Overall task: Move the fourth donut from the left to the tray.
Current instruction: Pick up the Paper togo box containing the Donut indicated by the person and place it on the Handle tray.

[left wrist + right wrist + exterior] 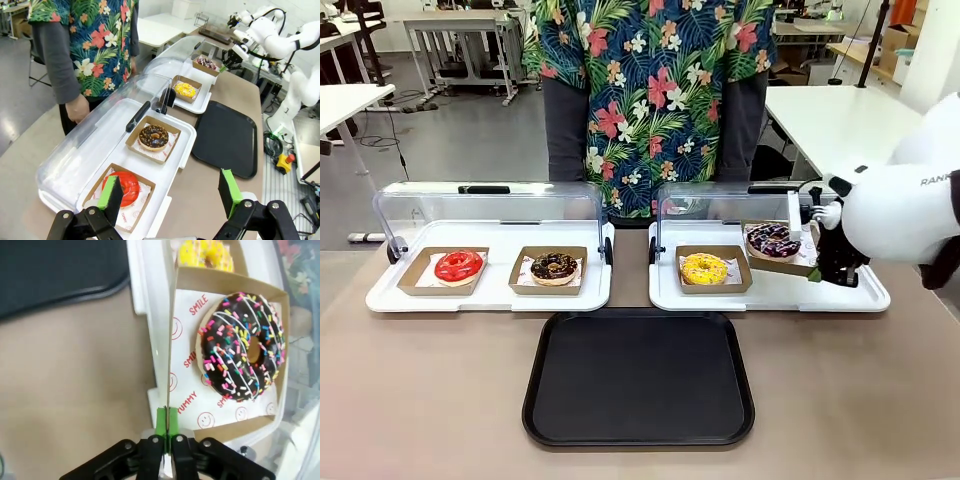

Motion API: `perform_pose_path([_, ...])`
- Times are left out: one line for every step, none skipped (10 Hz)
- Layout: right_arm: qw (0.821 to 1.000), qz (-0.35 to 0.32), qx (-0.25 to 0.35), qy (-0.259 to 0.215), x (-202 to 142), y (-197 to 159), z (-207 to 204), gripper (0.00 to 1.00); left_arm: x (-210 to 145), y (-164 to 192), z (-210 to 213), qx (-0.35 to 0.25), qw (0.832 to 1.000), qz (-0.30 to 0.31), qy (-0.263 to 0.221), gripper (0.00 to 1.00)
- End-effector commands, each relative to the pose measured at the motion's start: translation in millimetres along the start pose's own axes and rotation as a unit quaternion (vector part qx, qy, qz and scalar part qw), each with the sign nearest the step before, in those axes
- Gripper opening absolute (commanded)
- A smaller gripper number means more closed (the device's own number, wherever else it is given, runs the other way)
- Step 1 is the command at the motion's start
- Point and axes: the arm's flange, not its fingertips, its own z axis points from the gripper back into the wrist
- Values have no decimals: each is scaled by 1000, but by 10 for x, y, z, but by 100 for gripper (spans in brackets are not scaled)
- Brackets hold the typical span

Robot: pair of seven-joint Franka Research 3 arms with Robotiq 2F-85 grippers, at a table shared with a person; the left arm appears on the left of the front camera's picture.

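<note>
the right gripper (pixel 166 426) has its jaws pinched tight on the edge of a small brown dish (pixel 230 284). the fourth donut (pixel 243 346) sits in that dish, on white paper with red words and smiley faces. it is dark chocolate with white stripes and lots of little colored sprinkles. in the front view the dish is tilted and lifted up a bit over the right white tray (pixel 865 296), with the donut (pixel 773 240) still in it and the right gripper (pixel 817 265) at its right side.

the yellow donut (pixel 705 268) sits just beside it in its own dish on the same white tray. the red donut (pixel 458 266) and the chocolate donut with crumbs (pixel 554 267) sit on the left white tray (pixel 485 300).

the black tray (pixel 638 378) lies flat on the counter (pixel 420 400), in front of the two white trays and between them.

the left gripper (pixel 170 192) hangs high over the counter with its jaws wide open and nothing in them.

a person in a flower shirt (pixel 650 90) stands at the far side.
</note>
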Motion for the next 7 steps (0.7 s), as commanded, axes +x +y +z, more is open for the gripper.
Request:
perform_pose_path([1000, -1, 7, 6, 168, 461, 101, 2, 23, -11, 7, 0, 1000, 0, -2, 100])
perform_pose_path([1000, 8, 11, 8, 253, 529, 65, 2, 23, -11, 7, 0, 1000, 0, -2, 100])
perform_pose_path([1000, 17, 20, -1, 321, 602, 2, 2, 23, -11, 7, 0, 1000, 0, -2, 100])
perform_pose_path([999, 28, 10, -18, 356, 686, -40, 2, 23, -11, 7, 0, 1000, 0, -2, 100])
perform_pose_path([1000, 15, 19, -3, 415, 212, 61, 2, 23, -11, 7, 0, 1000, 0, -2, 100])
perform_pose_path([1000, 15, 19, -3, 415, 212, 61, 2, 23, -11, 7, 0, 1000, 0, -2, 100])
perform_pose_path([1000, 15, 19, -3, 415, 212, 61, 2, 23, -11, 7, 0, 1000, 0, -2, 100])
